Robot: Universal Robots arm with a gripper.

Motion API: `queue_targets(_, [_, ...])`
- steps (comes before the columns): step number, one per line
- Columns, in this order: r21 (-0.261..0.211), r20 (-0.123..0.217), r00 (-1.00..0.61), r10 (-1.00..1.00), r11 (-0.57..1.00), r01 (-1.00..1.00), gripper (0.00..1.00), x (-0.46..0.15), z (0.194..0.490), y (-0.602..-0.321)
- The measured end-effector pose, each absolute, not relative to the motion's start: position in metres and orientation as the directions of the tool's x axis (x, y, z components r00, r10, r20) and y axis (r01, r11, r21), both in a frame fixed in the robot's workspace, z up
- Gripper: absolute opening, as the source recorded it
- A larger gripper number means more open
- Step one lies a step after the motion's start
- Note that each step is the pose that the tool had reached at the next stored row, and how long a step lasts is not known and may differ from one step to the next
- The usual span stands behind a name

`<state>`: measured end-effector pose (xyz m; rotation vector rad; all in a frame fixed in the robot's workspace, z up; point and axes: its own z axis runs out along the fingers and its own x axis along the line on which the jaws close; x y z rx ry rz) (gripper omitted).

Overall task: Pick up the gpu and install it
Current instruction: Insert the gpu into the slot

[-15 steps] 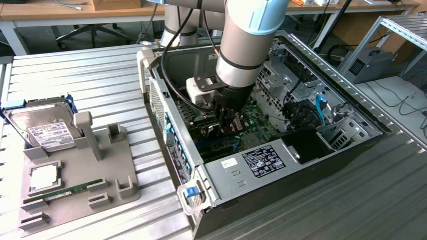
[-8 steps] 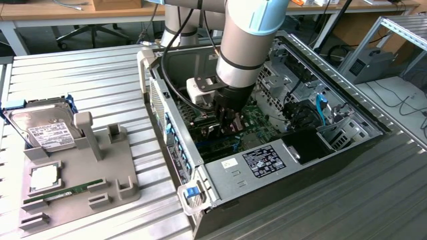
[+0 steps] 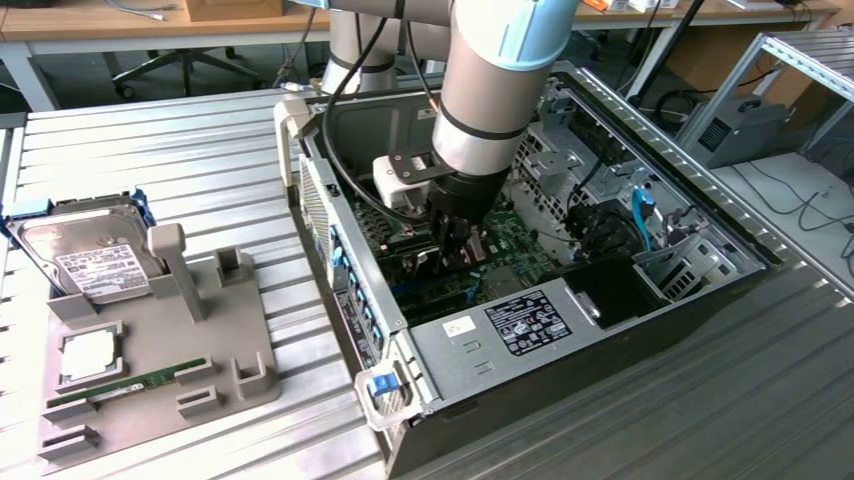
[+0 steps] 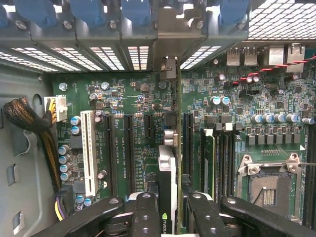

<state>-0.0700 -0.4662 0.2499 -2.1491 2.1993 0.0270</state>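
A grey tray (image 3: 247, 350) on the ribbed metal bench (image 3: 174, 150) carries a hard drive (image 3: 87, 255), a processor chip (image 3: 90, 355) and a memory stick (image 3: 127, 385). Beside it, toward the exterior view's right, lies an open computer case (image 3: 601, 400). Its motherboard (image 4: 133, 98) has a white slot (image 4: 89, 150).

A ribbed metal desk (image 3: 174, 160) spreads all round the computer case, pale under even light. Well behind the jaws runs a wooden table (image 3: 134, 25), with a chair base (image 3: 171, 68) on the dark floor (image 3: 74, 80) beneath it. Well apart from the jaws, toward the exterior view's right, stands an aluminium frame (image 3: 807, 60), a grey box (image 3: 741, 125) under it and loose cables (image 3: 801, 200) nearby.
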Motion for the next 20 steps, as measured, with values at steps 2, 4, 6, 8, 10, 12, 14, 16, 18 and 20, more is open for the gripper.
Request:
queue_targets(2, [-0.034,-0.060,-0.021,-0.998,0.023,-0.999,0.27,-0.0700,0.2500,-0.4662])
queue_targets(4, [-0.034,-0.060,-0.020,-0.998,0.023,-0.999,0.27,-0.0700,0.2499,-0.4662])
queue_targets(6, [-0.034,-0.060,-0.020,-0.998,0.022,-0.999,0.27,-0.0700,0.2500,-0.4662])
queue_targets(8, [-0.034,-0.060,-0.020,-0.998,0.022,-0.999,0.27,-0.0700,0.2499,-0.4662])
queue_targets(10, [-0.034,-0.060,-0.020,-0.998,0.022,-0.999,0.27,-0.0700,0.2499,-0.4662])
queue_targets(12, [-0.034,-0.060,-0.020,-0.998,0.022,-0.999,0.27,-0.0700,0.2500,-0.4662])
queue_targets(14, [-0.034,-0.061,-0.020,-0.998,0.022,-0.999,0.28,-0.0699,0.2495,-0.4661])
queue_targets(16, [-0.034,-0.060,-0.020,-0.998,0.022,-0.999,0.40,-0.0700,0.2499,-0.4662])
queue_targets(18, [-0.034,-0.060,-0.020,-0.998,0.022,-0.999,0.52,-0.0700,0.2499,-0.4662])
queue_targets(20, [-0.034,-0.060,-0.020,-0.998,0.022,-0.999,0.52,-0.0700,0.2499,-0.4662])
